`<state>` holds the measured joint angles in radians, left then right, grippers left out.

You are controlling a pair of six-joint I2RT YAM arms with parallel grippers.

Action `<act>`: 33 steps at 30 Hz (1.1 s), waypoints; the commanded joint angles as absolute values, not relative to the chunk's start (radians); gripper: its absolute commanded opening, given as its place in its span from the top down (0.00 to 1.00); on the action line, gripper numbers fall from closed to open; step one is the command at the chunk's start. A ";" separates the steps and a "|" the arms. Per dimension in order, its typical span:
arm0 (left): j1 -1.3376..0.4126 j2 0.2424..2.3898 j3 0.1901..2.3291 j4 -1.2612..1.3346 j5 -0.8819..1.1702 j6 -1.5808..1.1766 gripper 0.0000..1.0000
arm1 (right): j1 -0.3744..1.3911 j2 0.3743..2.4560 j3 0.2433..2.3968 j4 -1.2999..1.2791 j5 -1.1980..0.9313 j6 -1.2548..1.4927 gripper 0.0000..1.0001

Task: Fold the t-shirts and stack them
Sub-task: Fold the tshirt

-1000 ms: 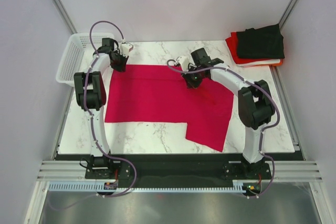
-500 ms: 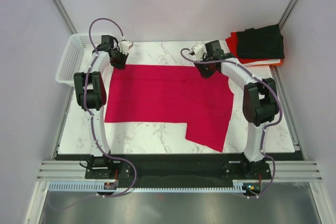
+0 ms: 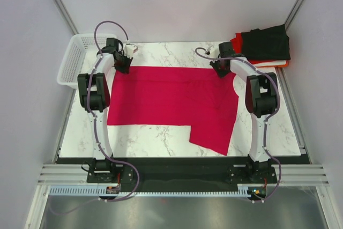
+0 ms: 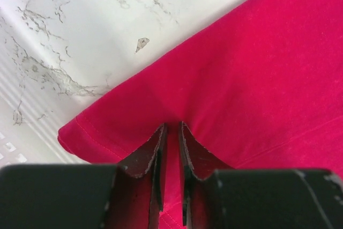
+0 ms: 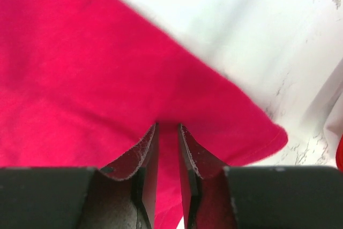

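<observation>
One crimson t-shirt (image 3: 171, 97) is seen spread out. One pile of folded t-shirts (image 3: 262, 46) is seen too. Four colours can be counted in it: one black t-shirt (image 3: 266, 41), one red t-shirt, one white t-shirt (image 3: 265, 64) and one orange t-shirt (image 3: 236, 43). So five t-shirts are counted in all. One white basket (image 3: 69, 64) is counted. One table (image 3: 161, 135) is counted. Two robot arms are counted, the left arm (image 3: 95, 92) and the right arm (image 3: 261, 97). Two grippers are counted, the left gripper (image 4: 171, 126) and the right gripper (image 5: 167, 126).

One crimson-pink t-shirt (image 3: 171, 97) flat in an L-shape at centre; folded black, red, white and orange t-shirts (image 3: 263, 46) stacked far right.
</observation>
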<state>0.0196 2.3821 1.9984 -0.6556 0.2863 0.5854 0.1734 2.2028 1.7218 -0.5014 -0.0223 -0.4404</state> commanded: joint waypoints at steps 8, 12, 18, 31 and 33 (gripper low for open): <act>-0.021 2.436 2.032 -0.664 0.215 0.626 0.80 | 0.114 2.411 1.960 -0.494 0.077 -0.453 0.75; -0.038 2.459 2.054 -0.666 0.195 0.634 0.80 | 0.103 2.462 2.035 -0.514 0.080 -0.463 0.76; -0.057 2.471 2.051 -0.661 0.166 0.649 0.80 | 0.103 2.493 2.089 -0.526 0.072 -0.483 0.76; -0.054 2.490 2.048 -0.632 0.104 0.686 0.82 | 0.103 2.500 2.105 -0.546 0.045 -0.474 0.76; -0.051 2.509 2.080 -0.640 0.092 0.686 0.82 | 0.104 2.500 2.103 -0.551 0.043 -0.469 0.76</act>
<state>-0.0586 2.4298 2.0628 -0.6170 0.1501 0.6380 0.1120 2.4672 2.0933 -0.4950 0.0486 -0.4759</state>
